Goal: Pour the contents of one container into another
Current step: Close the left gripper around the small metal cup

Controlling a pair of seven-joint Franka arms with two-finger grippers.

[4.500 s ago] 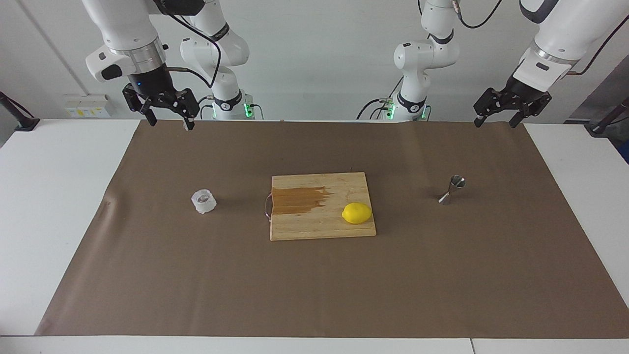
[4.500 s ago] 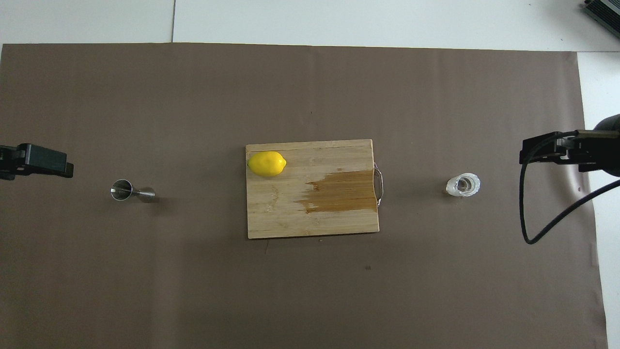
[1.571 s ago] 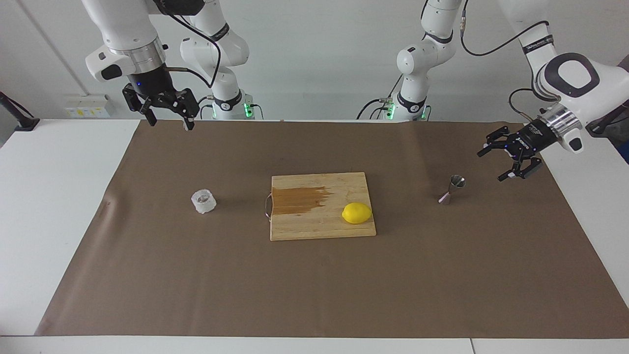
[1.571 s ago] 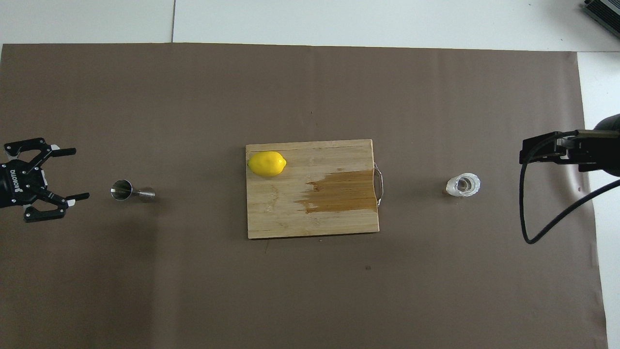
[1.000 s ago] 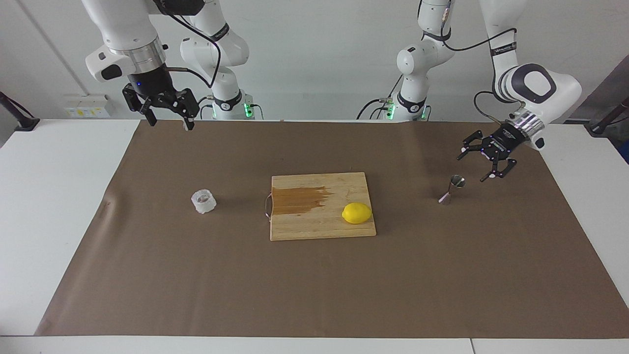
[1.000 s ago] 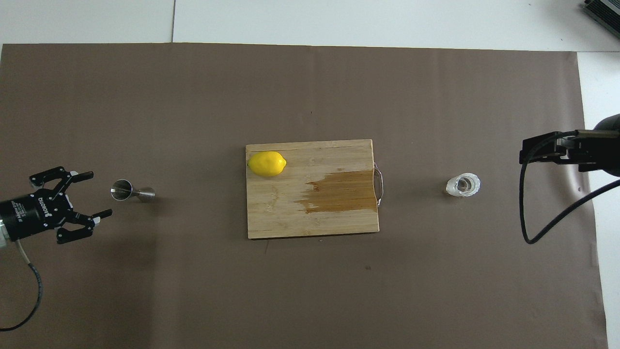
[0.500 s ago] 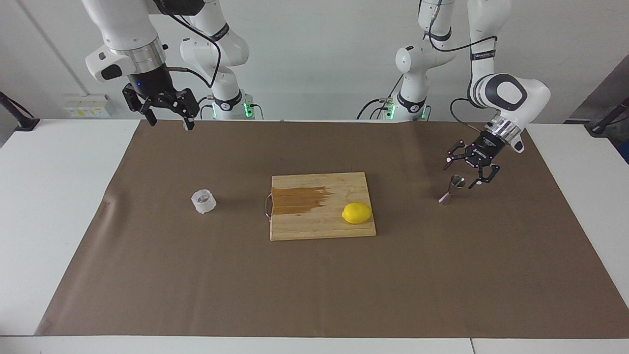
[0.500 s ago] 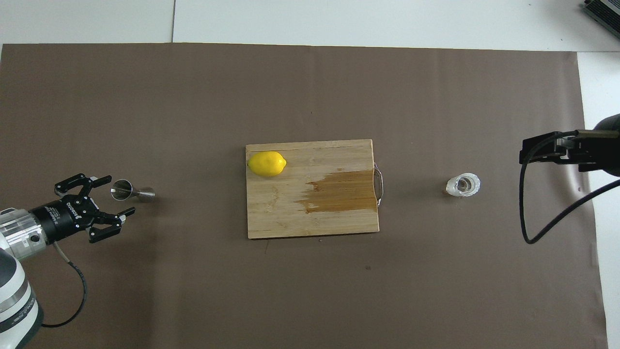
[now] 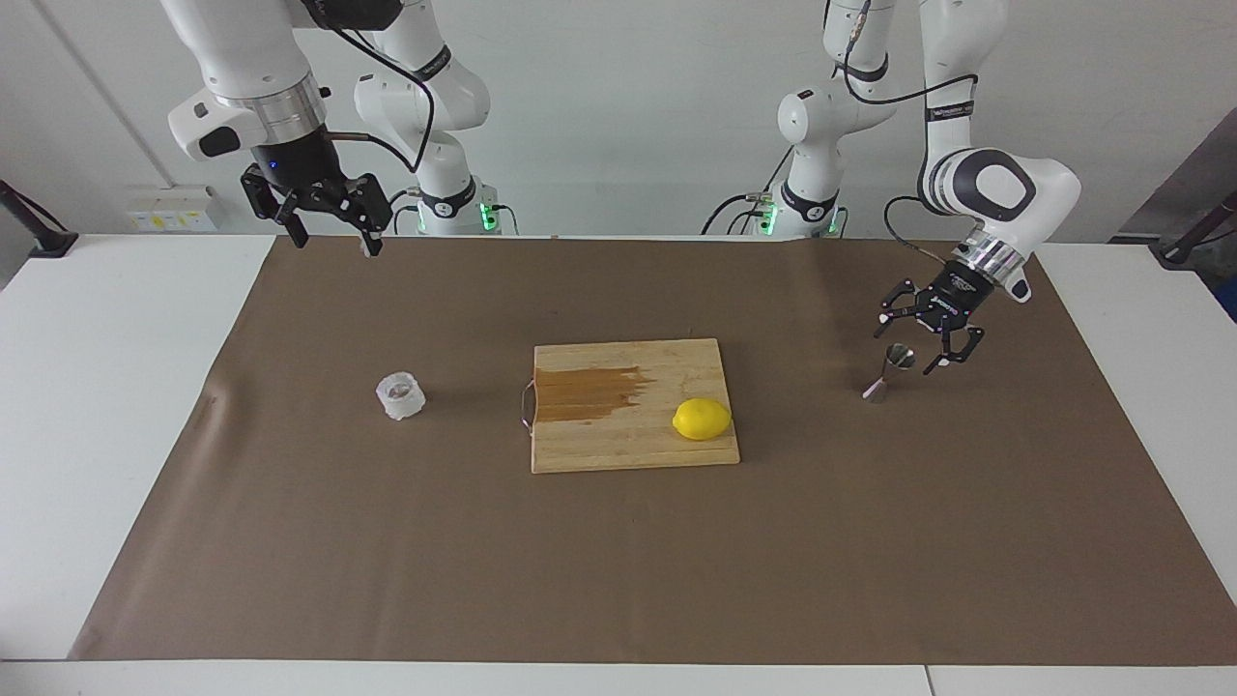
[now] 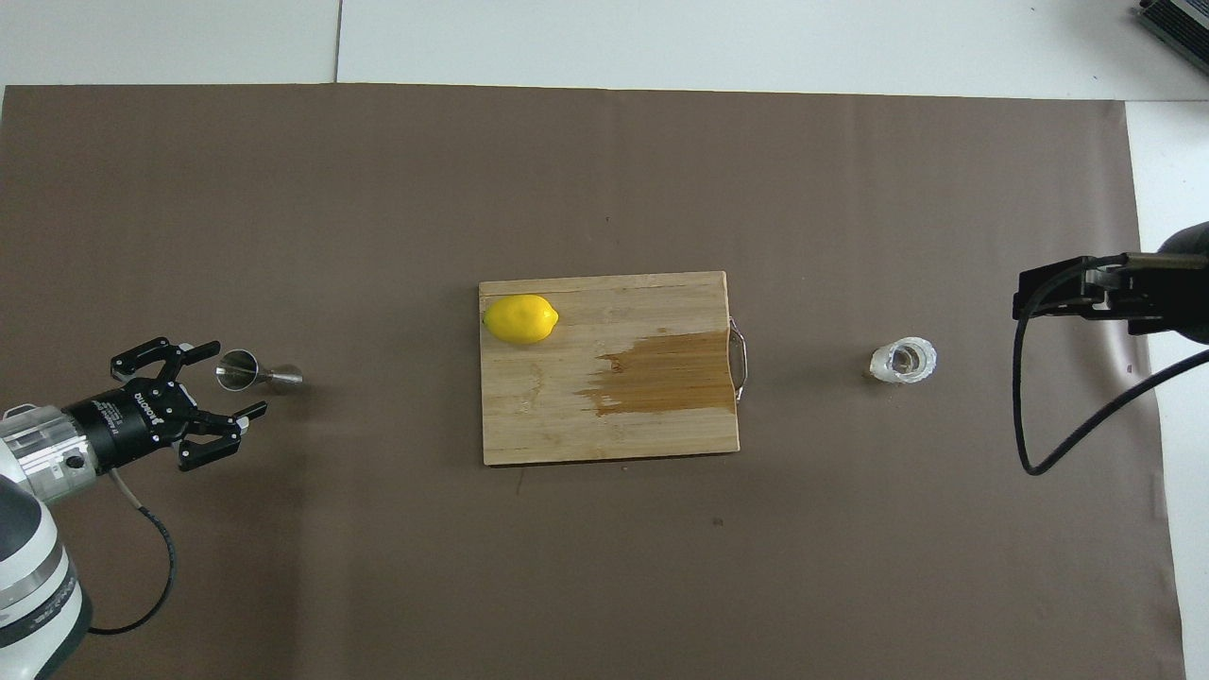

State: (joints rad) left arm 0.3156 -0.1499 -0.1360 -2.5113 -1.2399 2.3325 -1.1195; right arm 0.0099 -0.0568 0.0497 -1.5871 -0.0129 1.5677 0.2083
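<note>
The steel jigger (image 9: 890, 373) stands on the brown mat toward the left arm's end; it also shows in the overhead view (image 10: 257, 374). My left gripper (image 9: 906, 349) is open and low at the jigger, one fingertip on each side of its top cup, apart from it; it also shows in the overhead view (image 10: 236, 378). The clear faceted glass (image 9: 400, 396) stands upright toward the right arm's end, also seen from overhead (image 10: 904, 362). My right gripper (image 9: 335, 242) waits open, high over the mat's edge by its base, empty.
A wooden cutting board (image 9: 618, 440) with a dark wet stain lies mid-table between glass and jigger. A yellow lemon (image 9: 702, 419) sits on its corner toward the jigger. The brown mat (image 9: 618, 561) covers the table; white table shows at both ends.
My left arm has swung down and in from the table's end, turned its open gripper, and brought the fingers to the jigger's top cup. Right arm, glass, jigger and lemon have not moved.
</note>
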